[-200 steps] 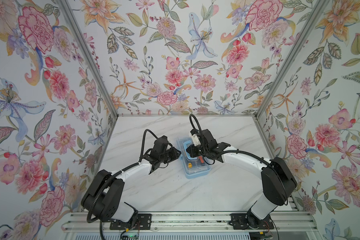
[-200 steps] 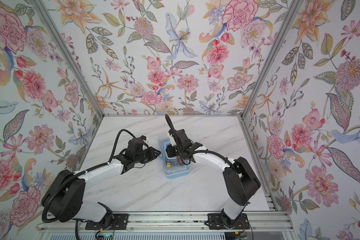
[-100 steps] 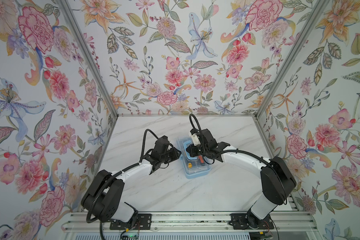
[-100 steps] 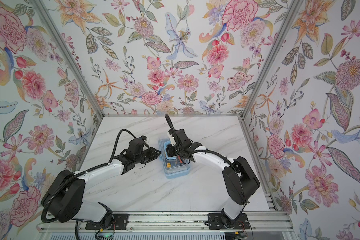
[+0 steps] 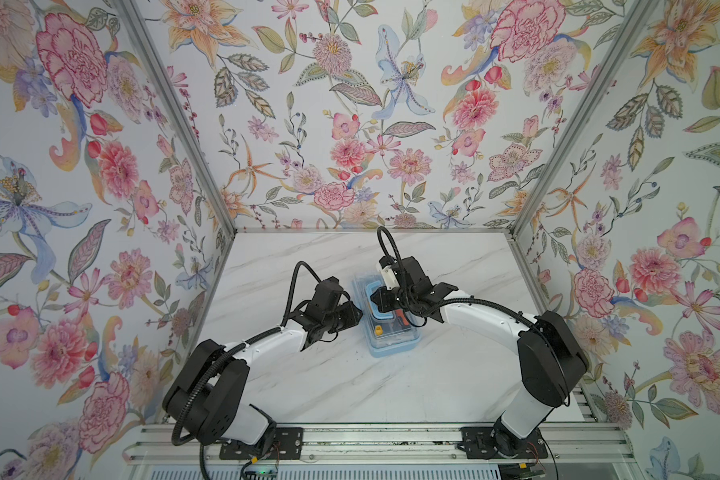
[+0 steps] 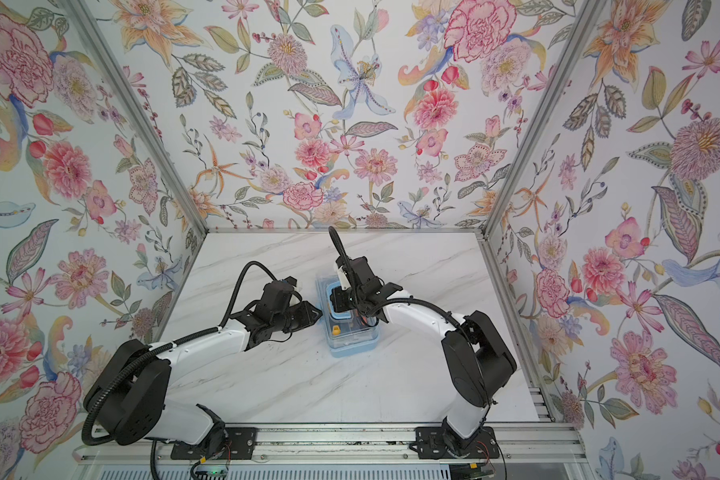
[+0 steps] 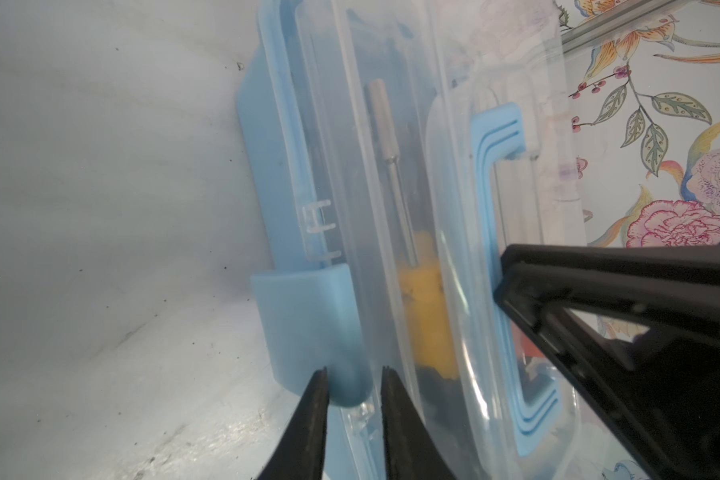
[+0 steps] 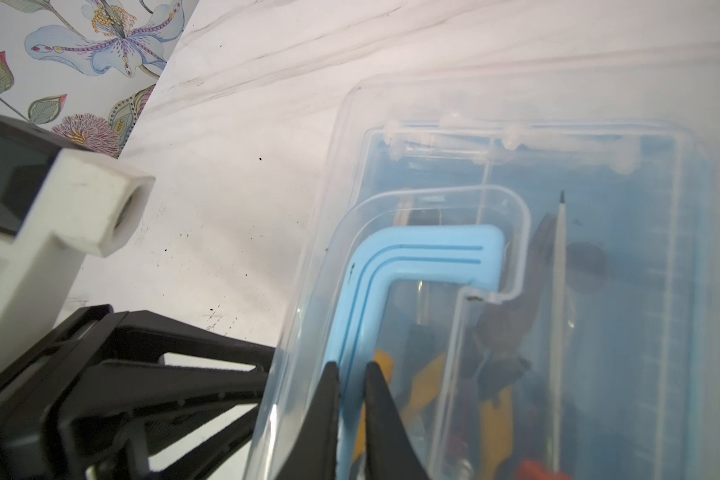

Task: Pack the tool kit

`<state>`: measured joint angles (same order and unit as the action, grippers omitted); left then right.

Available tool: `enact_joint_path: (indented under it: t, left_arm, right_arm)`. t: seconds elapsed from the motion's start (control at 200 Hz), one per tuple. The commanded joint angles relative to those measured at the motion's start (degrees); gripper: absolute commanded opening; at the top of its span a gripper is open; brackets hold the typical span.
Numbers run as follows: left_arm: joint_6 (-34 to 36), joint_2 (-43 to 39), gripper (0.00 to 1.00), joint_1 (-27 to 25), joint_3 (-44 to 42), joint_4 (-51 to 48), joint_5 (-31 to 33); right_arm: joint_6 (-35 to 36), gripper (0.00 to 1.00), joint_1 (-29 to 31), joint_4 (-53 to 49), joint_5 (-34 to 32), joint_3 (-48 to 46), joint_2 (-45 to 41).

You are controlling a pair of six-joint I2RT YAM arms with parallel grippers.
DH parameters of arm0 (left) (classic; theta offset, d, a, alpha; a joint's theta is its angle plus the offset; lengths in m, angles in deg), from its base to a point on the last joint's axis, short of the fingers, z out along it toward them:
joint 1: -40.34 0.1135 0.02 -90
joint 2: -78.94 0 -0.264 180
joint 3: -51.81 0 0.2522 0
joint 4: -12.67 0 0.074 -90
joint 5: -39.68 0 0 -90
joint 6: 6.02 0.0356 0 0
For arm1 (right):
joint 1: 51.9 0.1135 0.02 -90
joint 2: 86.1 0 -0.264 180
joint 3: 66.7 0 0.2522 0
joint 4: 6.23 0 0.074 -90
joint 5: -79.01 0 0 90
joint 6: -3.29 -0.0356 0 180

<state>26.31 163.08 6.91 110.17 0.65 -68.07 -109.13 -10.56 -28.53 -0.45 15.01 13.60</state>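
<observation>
The clear box sat on the tabletop between the two arms. Its lid was already down over the tools inside, among them a red-handled screwdriver. The packing itself therefore looked done, and what seemed left was fastening the lid.

On the box's left side, the left hand held its fingers part open at the lower edge of a blue clip. Whether that clip had snapped home could not be told. On top of the box, the right hand was pressed tight on the blue carrying handle, apparently steadying the box. No loose tools lay around the box. Whether the box's other side was fastened could not be seen.
</observation>
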Motion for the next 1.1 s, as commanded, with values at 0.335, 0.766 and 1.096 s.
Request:
enact_joint_path:
  t: [0.335, 0.766, 1.096]
  left_arm:
    - [-3.44, 3.99, 0.24, -2.34, -7.24, 17.72, -1.72]
    - [-13.55, 12.21, 0.29, -4.03, -22.50, 58.70, -0.19]
    - [-21.28, 28.00, 0.28, -4.88, -22.94, 81.47, -3.91]
  right_arm:
    - [-0.15, 0.13, 2.66, -15.96, 2.96, -8.05, 8.23]
    - [-3.15, 0.12, 3.39, -7.16, 10.33, -14.18, 11.05]
    - [-5.62, 0.11, 4.13, -1.35, 13.24, -17.66, 12.14]
